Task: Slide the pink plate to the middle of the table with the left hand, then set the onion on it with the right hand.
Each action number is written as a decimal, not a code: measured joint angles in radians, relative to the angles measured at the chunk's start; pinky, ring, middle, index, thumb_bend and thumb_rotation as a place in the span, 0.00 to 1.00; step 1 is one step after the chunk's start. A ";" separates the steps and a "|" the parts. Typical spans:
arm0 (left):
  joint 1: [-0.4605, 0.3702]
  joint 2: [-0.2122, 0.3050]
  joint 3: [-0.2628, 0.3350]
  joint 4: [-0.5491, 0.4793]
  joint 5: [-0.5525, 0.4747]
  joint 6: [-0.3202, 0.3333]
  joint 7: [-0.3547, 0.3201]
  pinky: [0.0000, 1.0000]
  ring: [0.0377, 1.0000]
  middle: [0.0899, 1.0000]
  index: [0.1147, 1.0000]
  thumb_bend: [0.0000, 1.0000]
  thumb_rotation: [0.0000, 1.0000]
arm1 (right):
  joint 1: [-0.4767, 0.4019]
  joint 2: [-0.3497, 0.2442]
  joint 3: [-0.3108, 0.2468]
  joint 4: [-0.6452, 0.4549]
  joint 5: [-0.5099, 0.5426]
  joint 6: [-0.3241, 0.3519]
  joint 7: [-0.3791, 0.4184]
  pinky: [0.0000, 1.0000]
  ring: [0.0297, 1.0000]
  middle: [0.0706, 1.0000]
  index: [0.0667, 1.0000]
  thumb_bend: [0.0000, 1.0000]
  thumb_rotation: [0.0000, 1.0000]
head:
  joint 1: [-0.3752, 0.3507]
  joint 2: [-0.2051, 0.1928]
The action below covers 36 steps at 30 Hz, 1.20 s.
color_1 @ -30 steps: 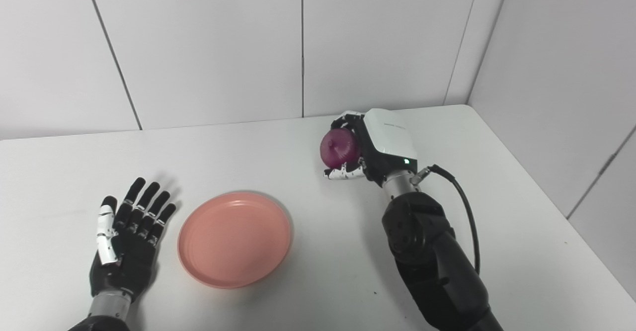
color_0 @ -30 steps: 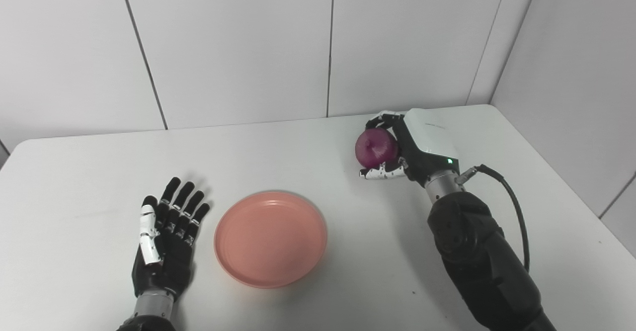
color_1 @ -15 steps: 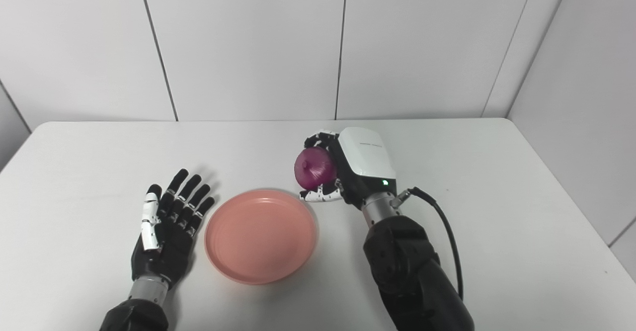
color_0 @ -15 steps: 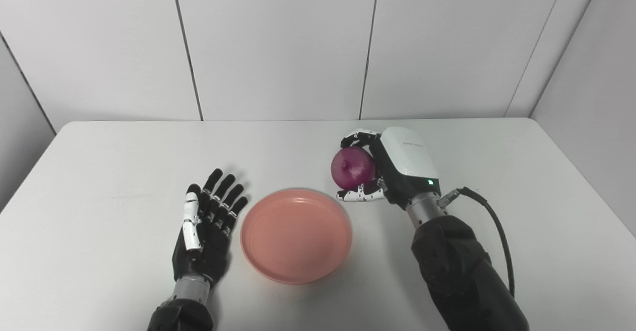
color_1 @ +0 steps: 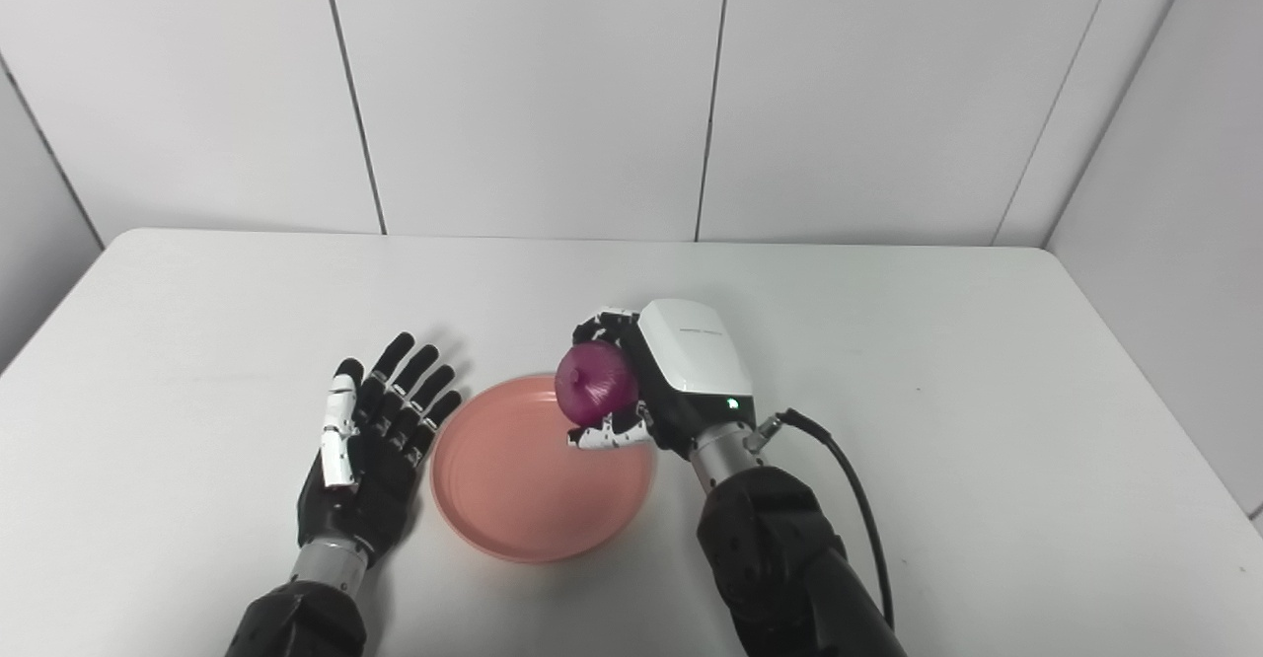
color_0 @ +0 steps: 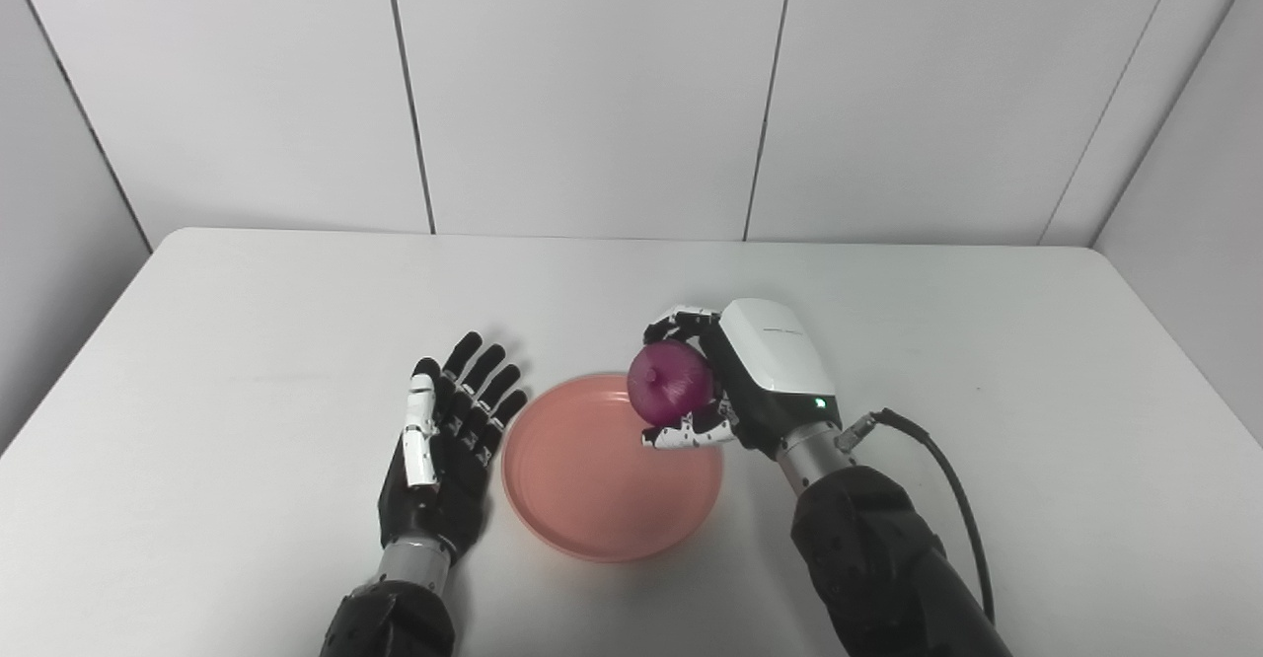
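Note:
The pink plate lies flat near the front middle of the white table. My right hand is shut on a purple onion, holding it in the air over the plate's right rim. My left hand rests open on the table just left of the plate, fingers spread and pointing away from me, close to the plate's edge but not on it.
The white table is bounded by white wall panels at the back and right. A black cable loops from my right wrist. Nothing else stands on the table.
The camera has swung left, shifting the whole picture. My right hand has carried the onion from the back right towards me and left, to above the plate's right rim. The left hand has moved slightly right, closer to the plate.

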 measured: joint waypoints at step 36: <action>0.000 -0.019 -0.005 0.003 0.046 -0.026 0.036 0.88 0.88 0.88 0.86 0.39 1.00 | 0.016 0.064 0.065 0.194 0.053 -0.081 -0.123 0.15 0.19 0.26 0.59 0.49 0.05 | 0.035 0.006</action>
